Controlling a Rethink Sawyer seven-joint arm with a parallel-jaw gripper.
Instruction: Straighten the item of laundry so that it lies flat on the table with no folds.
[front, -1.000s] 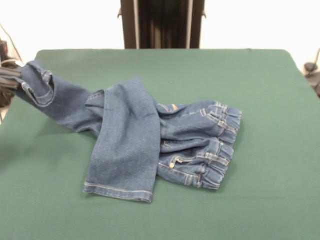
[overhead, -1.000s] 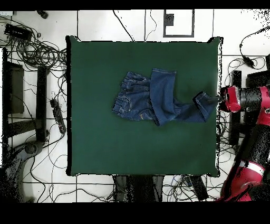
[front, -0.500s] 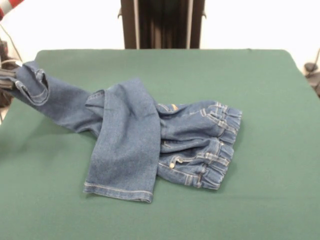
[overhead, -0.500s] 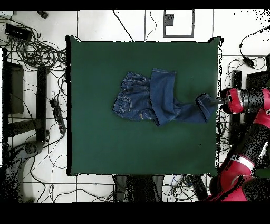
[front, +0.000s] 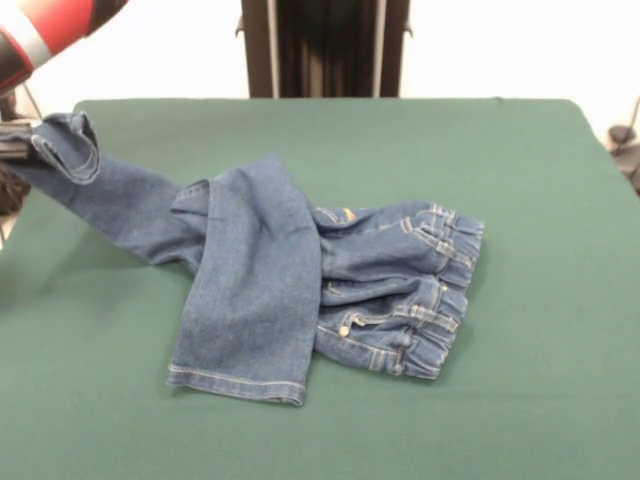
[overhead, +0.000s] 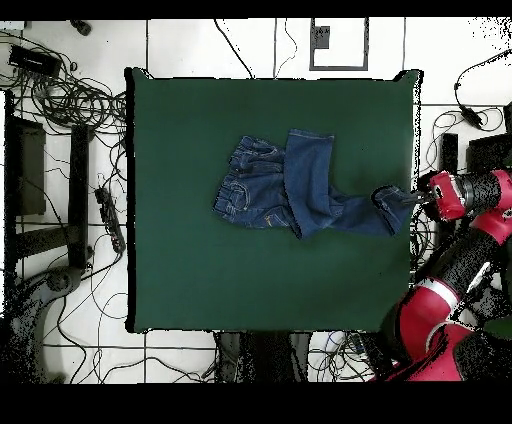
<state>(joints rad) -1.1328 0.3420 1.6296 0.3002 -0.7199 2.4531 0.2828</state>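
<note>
The small blue denim jeans lie crumpled in the middle of the green table. The waistband points right, and one leg is folded across the front with its hem near the front. The other leg stretches left to the table's edge, where its hem is lifted. My gripper shows only partly at the left edge and is shut on that hem. In the overhead view, the gripper holds the leg end at the right edge of the table, with the jeans trailing left from it.
A dark stand stands behind the table's far side. The red arm bends beside the table's right edge in the overhead view. Cables and stands lie on the floor around the table.
The gripper has drawn the leg's hem further out towards the table's edge and slightly up, stretching that leg. The red arm has swung into the front view's top left. The rest of the jeans stayed put.
</note>
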